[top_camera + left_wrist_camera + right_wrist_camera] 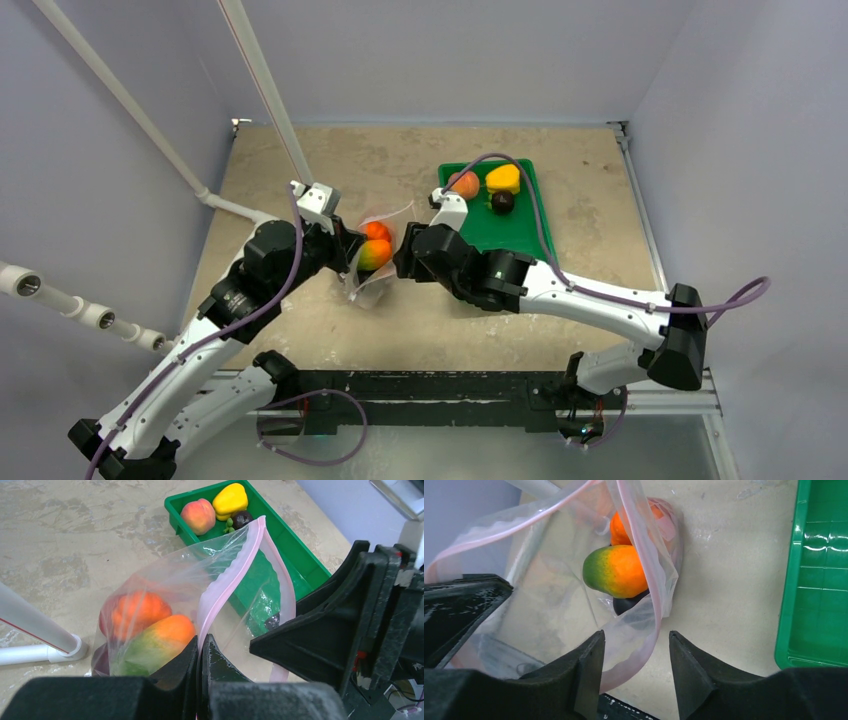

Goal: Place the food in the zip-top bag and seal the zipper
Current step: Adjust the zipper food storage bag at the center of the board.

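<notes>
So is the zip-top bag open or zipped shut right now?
Open. The two halves of the pink zipper stand apart, and the orange-green fruit shows through the mouth.

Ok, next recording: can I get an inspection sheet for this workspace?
Surface: beige mottled table, no spills seen.
Job's things: bag held up with its mouth open, an orange fruit and a green-orange mango inside; zipper unsealed; peach, yellow pepper and dark fruit in the green tray.
Clutter: nothing seen.
Grippers: left gripper shut on the zipper; right gripper open, jaws either side of the bag's other rim.
Cables: purple cable arches over the tray; another runs along the left arm.
Surroundings: pale walls, white pipes at left.
</notes>
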{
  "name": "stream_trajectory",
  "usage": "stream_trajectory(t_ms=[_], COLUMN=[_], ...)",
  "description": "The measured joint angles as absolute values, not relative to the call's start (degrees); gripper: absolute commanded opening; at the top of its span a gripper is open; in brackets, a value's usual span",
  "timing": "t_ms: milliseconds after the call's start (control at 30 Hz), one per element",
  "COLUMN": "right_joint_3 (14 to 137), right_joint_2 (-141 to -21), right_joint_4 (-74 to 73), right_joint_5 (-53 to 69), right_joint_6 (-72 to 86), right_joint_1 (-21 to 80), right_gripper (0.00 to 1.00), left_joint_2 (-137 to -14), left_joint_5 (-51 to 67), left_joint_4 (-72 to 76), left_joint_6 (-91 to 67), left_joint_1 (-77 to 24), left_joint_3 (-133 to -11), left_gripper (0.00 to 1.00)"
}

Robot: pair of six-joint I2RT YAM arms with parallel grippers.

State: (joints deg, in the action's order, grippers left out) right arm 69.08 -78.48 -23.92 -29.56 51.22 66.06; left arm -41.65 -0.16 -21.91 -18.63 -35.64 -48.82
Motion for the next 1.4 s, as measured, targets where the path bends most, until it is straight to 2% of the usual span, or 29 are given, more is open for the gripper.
stream_trajectory(t_ms=[200, 367, 600, 867, 1400], right_joint_3=[69.1, 69.3, 72.6, 80.6, 99.5], right_joint_2=[-80.1, -79.7, -78.7, -79.3, -90.6], right_joint_4=[-24.4, -24.9, -26.6, -27.0, -31.0], right_joint_5=[-30.5, -31.0, -32.2, -31.4, -26.0], right_joint_6=[53.0, 53.7, 53.3, 45.4, 27.8], right_joint_1=[67.0, 67.2, 67.2, 64.1, 54.9], right_gripper=[0.25, 0.0, 0.0, 0.0, 0.0], left_joint_2=[-41.6, -41.6, -41.6, -42.8, -48.9], left_joint_5=[-0.2, -0.2, -0.2, -1.7, -6.9], left_joint_4=[-21.9, -21.9, -21.9, -23.8, -33.3], left_joint_6=[-18.6, -18.6, -18.6, -19.0, -22.1], left_joint_1=[-35.6, -35.6, -35.6, -35.6, -35.6], left_joint_3=[-48.8, -48.8, -48.8, -51.0, -64.2], left_gripper=[0.0, 0.0, 0.0, 0.0, 0.0])
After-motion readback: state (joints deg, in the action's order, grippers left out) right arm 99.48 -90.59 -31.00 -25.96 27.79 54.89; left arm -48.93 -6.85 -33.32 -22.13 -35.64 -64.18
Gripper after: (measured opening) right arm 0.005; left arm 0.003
